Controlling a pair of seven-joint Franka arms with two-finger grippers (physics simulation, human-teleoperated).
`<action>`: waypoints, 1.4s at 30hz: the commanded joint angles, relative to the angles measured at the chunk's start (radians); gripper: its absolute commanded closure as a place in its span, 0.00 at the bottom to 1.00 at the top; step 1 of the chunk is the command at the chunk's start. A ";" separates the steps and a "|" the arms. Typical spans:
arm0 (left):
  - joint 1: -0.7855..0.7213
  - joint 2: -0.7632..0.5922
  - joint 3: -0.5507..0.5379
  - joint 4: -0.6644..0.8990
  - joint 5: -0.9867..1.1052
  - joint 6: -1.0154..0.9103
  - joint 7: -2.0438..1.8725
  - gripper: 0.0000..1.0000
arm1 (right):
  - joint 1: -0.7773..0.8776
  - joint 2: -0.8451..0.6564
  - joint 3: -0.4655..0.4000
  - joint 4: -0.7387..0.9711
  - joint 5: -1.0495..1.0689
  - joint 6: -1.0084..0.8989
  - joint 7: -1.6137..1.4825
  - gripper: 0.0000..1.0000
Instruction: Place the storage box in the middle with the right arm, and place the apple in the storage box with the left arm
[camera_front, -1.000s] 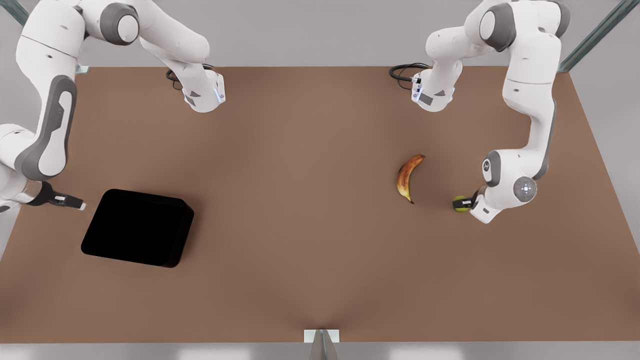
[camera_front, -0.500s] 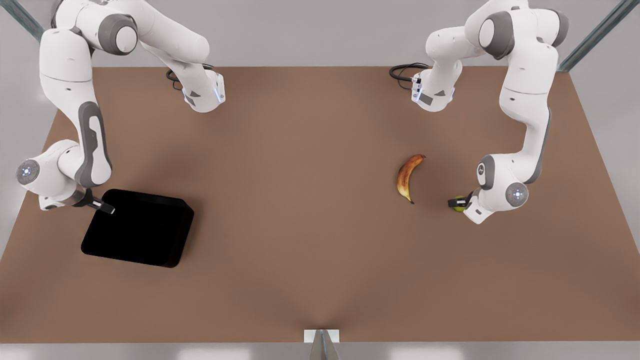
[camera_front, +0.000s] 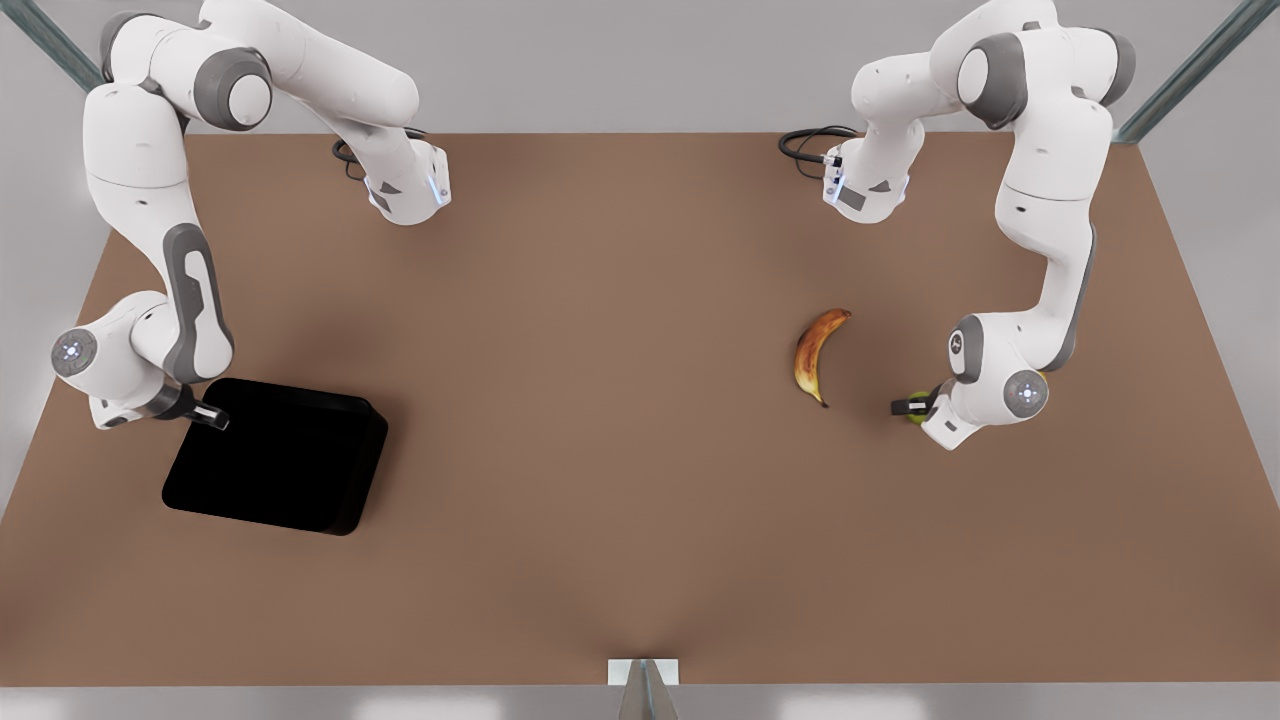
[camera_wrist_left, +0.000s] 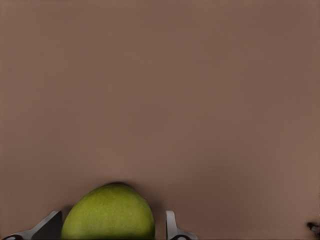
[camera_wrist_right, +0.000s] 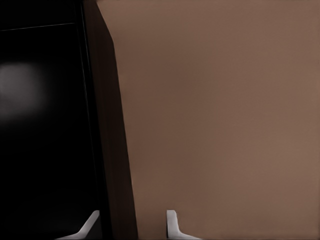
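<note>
The black storage box (camera_front: 275, 455) lies on the table at the front view's left. My right gripper (camera_front: 212, 418) is at the box's far left corner, open. Its fingers (camera_wrist_right: 171, 220) straddle the box's side wall (camera_wrist_right: 107, 125), one inside and one outside. The green apple (camera_wrist_left: 107, 212) rests on the table at the front view's right, mostly covered by my left gripper (camera_front: 905, 407). The left gripper (camera_wrist_left: 112, 216) is open, with one finger on each side of the apple and a small gap on one side.
A brown-spotted banana (camera_front: 815, 355) lies a short way to the front view's left of the apple. Bare brown table (camera_front: 600, 400) spans the middle between the box and the fruits. The arm bases (camera_front: 405, 185) stand at the far edge.
The right gripper swung in from the table's left edge to the box's corner and now straddles its wall. The left gripper slid a little further over the apple.
</note>
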 joint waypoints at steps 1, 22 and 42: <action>0.000 0.000 0.000 0.000 0.001 0.000 0.000 0.00 | 0.000 0.000 0.000 0.002 0.000 -0.002 0.000 0.79; 0.000 0.002 0.000 0.000 0.001 0.005 0.000 0.19 | -0.009 -0.144 0.011 0.028 0.008 -0.223 -0.015 0.79; 0.000 0.006 0.000 0.000 0.001 0.005 0.000 0.24 | 0.583 -0.005 0.357 0.330 0.071 -0.295 0.685 0.79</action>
